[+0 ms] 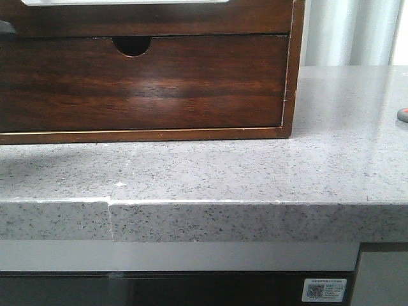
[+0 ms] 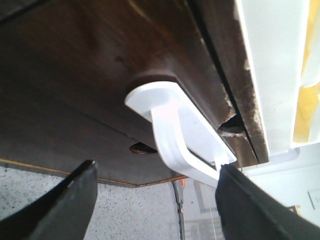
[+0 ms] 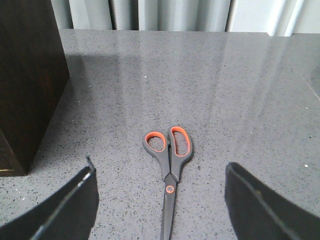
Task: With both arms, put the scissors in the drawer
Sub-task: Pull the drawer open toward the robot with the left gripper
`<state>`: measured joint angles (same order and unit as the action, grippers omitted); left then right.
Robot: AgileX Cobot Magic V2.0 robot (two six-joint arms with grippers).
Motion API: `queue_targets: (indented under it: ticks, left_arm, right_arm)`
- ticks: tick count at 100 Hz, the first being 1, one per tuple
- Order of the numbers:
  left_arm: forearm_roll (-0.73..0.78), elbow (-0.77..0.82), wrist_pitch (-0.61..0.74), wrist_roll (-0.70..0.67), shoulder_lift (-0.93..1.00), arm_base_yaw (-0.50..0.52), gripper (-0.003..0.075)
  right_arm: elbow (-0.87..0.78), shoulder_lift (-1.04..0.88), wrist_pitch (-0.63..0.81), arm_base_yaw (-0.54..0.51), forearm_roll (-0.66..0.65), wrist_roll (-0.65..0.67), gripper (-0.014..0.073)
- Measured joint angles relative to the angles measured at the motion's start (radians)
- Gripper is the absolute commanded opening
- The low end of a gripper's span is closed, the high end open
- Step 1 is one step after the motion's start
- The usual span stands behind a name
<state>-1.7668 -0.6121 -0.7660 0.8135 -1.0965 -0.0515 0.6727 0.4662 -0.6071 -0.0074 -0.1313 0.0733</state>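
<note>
Scissors (image 3: pixel 168 165) lie flat on the grey speckled worktop (image 3: pixel 240 100), blades closed, orange-lined handles pointing away from the right tool (image 3: pixel 160 200), which hangs spread wide above them, touching nothing; in the front view only a sliver of handle (image 1: pixel 403 115) shows at the right edge, well apart from the wooden cabinet (image 1: pixel 290 76). Left tool (image 2: pixel 155 200) is spread too, close up at the drawer (image 2: pixel 90 60), one finger (image 2: pixel 250 205) touching the end of its pale handle (image 2: pixel 175 125), nothing pinched. The lower notched drawer (image 1: pixel 140 83) sits shut.
</note>
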Motion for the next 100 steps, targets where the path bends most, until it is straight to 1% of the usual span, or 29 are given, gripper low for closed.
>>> queue_targets:
  ticks: [33,54,62,85,100]
  left_arm:
    - [-0.004,-0.085,-0.113,0.026,-0.161,0.000,0.0459]
    - [-0.004,-0.127,-0.171,0.026,-0.211,0.000,0.0451]
    - [-0.004,-0.134,-0.176,0.026,-0.216,0.000,0.0408]
    - [-0.004,-0.138,-0.179,0.028,-0.216,0.000,0.0214]
    - [-0.010,-0.138,-0.182,0.021,-0.216,0.000,0.0132]
  right_arm:
    - [0.000,0.000,0.000,0.000,0.000,0.000,0.0477]
    - [0.000,0.000,0.000,0.000,0.002,0.000,0.0477]
    - [0.000,0.000,0.000,0.000,0.002,0.000,0.0477]
    - [0.000,0.000,0.000,0.000,0.002,0.000,0.0477]
    - [0.000,0.000,0.000,0.000,0.002,0.000,0.0477]
